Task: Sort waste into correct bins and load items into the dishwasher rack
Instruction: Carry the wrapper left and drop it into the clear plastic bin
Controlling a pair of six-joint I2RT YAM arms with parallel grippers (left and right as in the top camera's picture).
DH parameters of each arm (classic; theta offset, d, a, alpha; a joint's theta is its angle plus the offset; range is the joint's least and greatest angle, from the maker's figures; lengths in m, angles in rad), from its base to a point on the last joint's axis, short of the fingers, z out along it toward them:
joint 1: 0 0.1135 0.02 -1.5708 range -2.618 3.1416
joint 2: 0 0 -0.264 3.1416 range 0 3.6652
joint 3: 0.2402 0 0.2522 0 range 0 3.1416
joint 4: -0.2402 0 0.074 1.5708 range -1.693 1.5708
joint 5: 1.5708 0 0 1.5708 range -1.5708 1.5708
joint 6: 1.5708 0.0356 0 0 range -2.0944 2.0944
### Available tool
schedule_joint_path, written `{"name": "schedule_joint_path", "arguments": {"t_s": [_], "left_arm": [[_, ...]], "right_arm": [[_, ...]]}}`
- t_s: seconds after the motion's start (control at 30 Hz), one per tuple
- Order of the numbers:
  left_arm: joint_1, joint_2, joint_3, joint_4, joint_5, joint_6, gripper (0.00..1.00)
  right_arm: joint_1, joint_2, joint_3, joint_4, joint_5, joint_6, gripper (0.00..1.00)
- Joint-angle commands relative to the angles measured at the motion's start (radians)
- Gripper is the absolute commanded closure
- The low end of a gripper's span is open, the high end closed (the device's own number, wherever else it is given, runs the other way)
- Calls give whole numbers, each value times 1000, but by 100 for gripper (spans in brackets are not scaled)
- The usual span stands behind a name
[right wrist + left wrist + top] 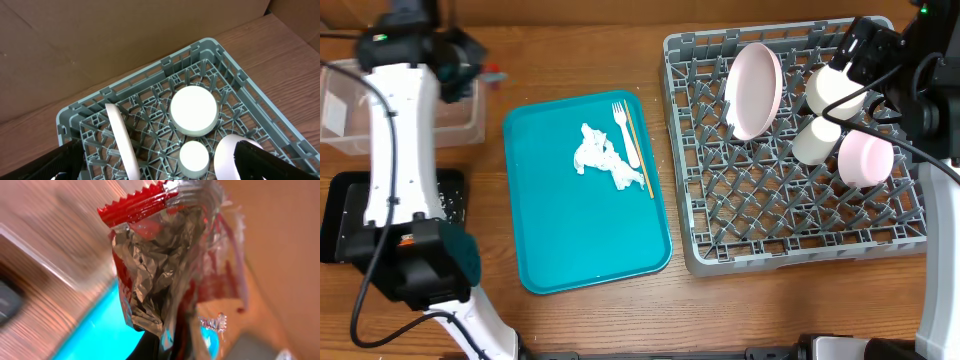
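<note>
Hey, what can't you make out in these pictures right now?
- Left tool: left wrist view, the wrapper fills the frame, fingers unseen.
- Tub: overhead, the left arm hides most of it.
- Black tray: overhead, that arm crosses its middle.
- One bowl: right wrist view, cut off by the bottom edge.

Red-and-silver wrapper [160, 280], crinkled, aloft

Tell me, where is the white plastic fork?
Overhead view: the white plastic fork lies upper-right on the teal tray, between the crumpled white napkin and the thin wooden stick.
</note>
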Motion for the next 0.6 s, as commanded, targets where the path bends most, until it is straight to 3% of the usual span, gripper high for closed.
{"name": "schedule_joint_path", "arguments": {"t_s": [0.0,0.13,0.33,0.43,0.57], "left_arm": [[105,21,5,42,-45,23,96],[169,71,5,97,-63,26,91],[232,166,5,144,-61,31,23],[249,183,6,140,-48,61,15],[251,145,32,114,-5,83,14]], "right_arm": [[-4,-3,13,6,8,0,0],[-4,-3,13,6,8,0,0],[-4,-3,13,6,8,0,0],[-4,-3,13,6,8,0,0],[-4,-3,13,6,8,0,0]]}}
